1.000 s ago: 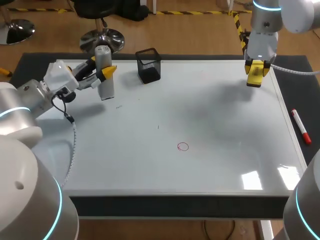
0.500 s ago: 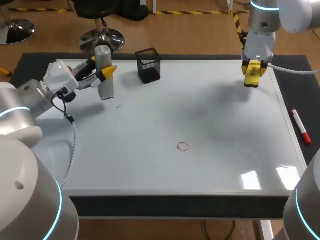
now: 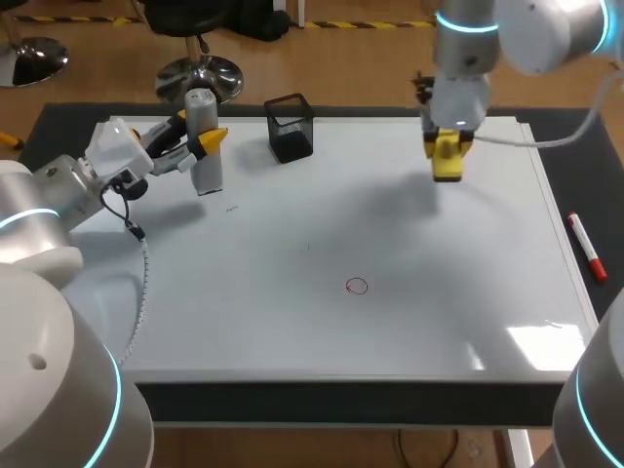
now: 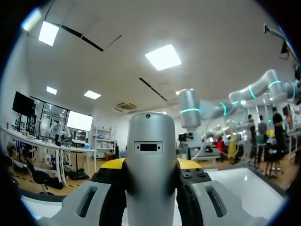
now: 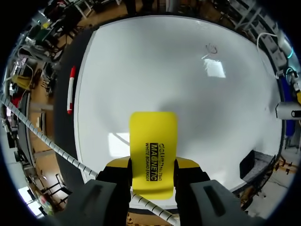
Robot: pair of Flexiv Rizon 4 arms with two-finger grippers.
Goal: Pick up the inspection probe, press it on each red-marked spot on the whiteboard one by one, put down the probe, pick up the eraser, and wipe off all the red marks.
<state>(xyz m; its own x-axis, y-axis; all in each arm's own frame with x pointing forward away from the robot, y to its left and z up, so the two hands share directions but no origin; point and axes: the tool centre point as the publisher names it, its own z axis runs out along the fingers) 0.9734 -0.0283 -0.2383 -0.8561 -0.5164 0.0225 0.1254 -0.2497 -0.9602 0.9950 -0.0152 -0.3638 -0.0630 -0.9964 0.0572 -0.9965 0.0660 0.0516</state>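
Right gripper [image 3: 447, 144] clamped on yellow eraser [image 3: 448, 166], above the whiteboard [image 3: 292, 322], upper right of head view. Left gripper [image 3: 198, 136] closed on grey probe [image 3: 207, 174], held upright at upper left. One red circle [image 3: 357, 286] near board centre, well apart from both. Black mesh cup [image 3: 290, 127] near the probe, to its right. Red marker [image 3: 587, 246] lies on the dark mat at right edge.

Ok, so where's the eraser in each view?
Head view: eraser over the whiteboard's far side, in the right arm's jaws.
Left wrist view: not in it.
Right wrist view: eraser between the jaws.
Shared landmark: the red circle.
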